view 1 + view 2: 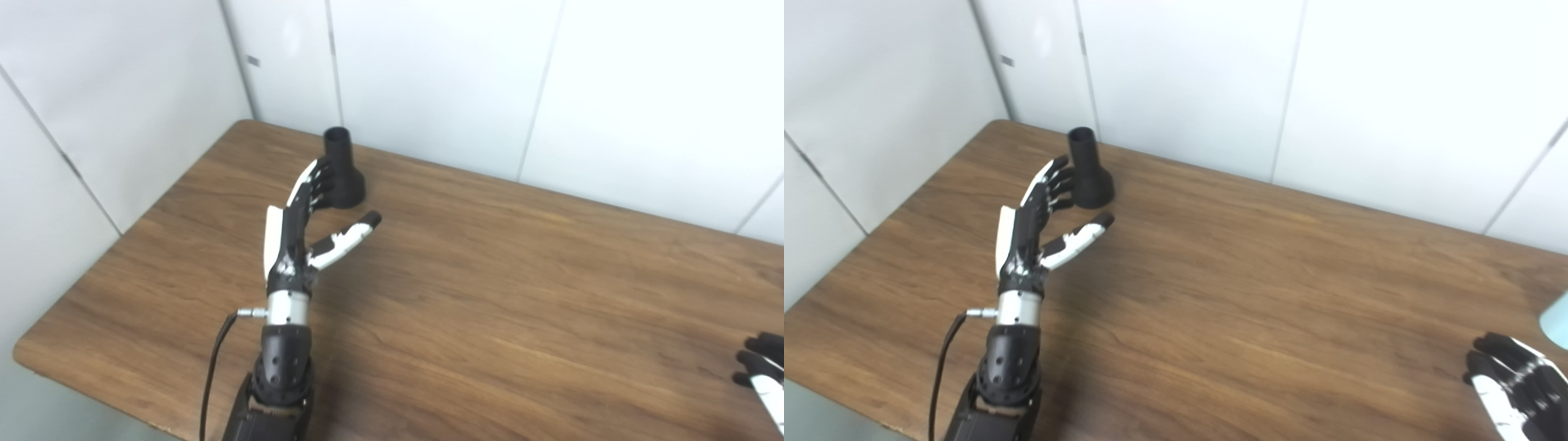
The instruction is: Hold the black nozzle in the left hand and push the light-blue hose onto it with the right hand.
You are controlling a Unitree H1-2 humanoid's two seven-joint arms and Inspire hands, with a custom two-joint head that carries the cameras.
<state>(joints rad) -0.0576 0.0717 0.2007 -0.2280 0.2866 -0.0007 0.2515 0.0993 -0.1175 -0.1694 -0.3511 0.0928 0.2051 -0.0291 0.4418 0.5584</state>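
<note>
A black nozzle point(343, 171) stands upright on its flared base near the table's far left corner, narrow end up. My left hand point(303, 229) is open just in front of it, fingers beside the base and thumb spread to the right; nothing is held. A small piece of the light-blue hose point(1557, 320) shows at the right edge of the right eye view only. My right hand point(1513, 383) lies low at the bottom right corner, just short of the hose, fingers apart and holding nothing.
The wooden table point(490, 294) runs across the picture, its left and front edges in view. White wall panels point(429, 73) stand close behind the nozzle. A black cable point(214, 361) hangs from my left wrist.
</note>
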